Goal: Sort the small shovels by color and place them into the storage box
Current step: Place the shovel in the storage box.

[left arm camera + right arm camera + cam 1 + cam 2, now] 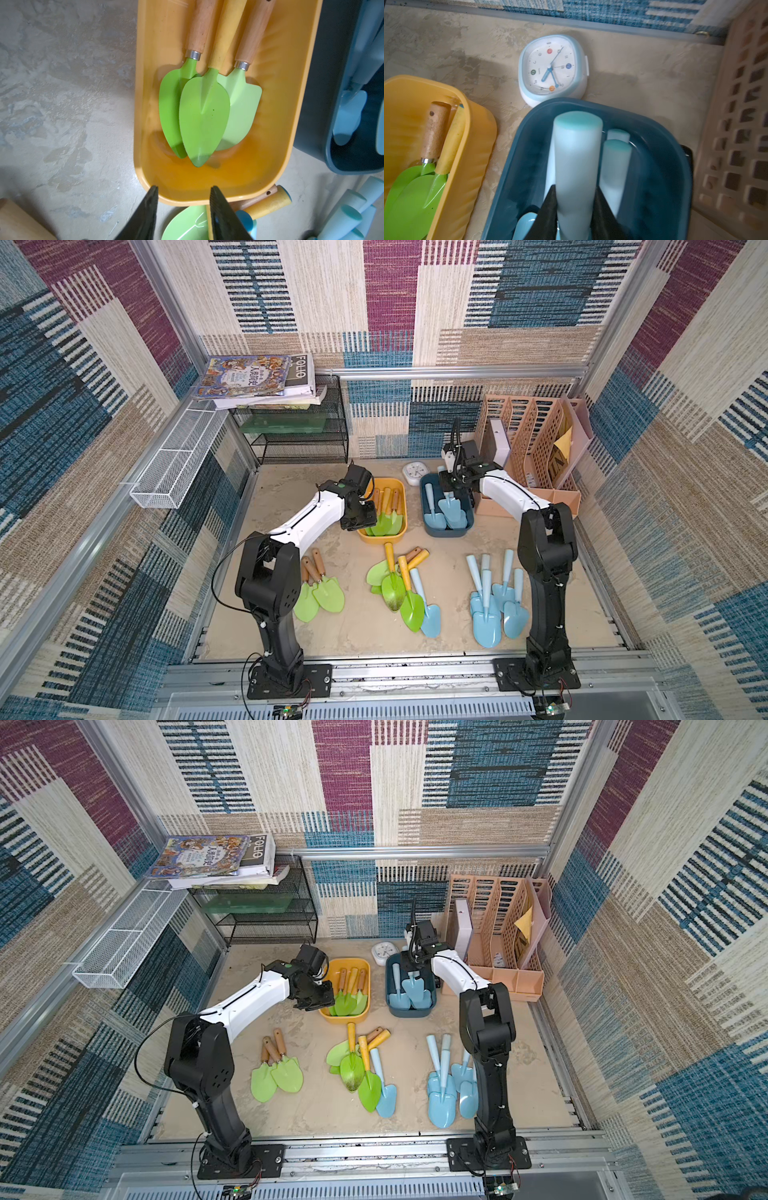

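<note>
The left gripper (184,189) hung released, empty, at the near rim of the glossy yellow bin (138,104), where three green shovels (204,116) lay (two wooden handles, one yellow). The right gripper (575,187) clenched a matte blue shovel (577,155) by its round handle inside the blue bin (654,166); only the wrist view showed the fingers (548,209) on it.

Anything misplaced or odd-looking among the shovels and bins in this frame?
One light blue shovel lies in the middle pile of green shovels on the table, against a green blade. The yellow bin holds only green, the blue bin only blue.
</note>
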You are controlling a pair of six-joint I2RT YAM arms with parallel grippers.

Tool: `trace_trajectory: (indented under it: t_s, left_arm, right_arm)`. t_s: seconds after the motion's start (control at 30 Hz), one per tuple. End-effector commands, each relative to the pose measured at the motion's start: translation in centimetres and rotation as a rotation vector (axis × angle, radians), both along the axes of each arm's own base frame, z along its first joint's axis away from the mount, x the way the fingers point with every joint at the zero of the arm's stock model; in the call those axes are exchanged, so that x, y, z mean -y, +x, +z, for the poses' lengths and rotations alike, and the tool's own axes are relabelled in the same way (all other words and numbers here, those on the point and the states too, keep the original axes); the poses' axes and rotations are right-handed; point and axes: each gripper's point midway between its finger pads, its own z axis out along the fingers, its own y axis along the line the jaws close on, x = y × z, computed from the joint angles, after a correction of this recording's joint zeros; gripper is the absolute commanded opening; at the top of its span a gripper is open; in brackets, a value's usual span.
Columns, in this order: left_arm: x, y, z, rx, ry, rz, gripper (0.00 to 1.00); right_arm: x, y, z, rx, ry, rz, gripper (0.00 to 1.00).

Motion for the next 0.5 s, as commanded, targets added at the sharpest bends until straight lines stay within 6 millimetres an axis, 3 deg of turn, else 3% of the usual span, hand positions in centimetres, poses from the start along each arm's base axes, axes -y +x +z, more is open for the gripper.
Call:
trace_trajectory:
  t_s: [0.0, 0.2, 0.47]
  left_arm:
    - [-0.3, -0.3, -0.2, -0.016, 0.017, -0.001, 0.43]
    - [-0.4, -0.6, -0.3, -0.023, 0.023, -0.015, 0.43]
    - [-0.5, -1.2, -0.3, -0.03, 0.023, -0.027, 0.43]
  right_arm:
    - [-1.8, -0.5, -1.2, -0.033, 0.024, 0.034, 0.16]
    - [-2.3, -0.7, -4.0, -0.073, 0.033, -0.012, 0.16]
    - [-2.0, -0.3, -5.2, -0.077, 0.022, -0.053, 0.21]
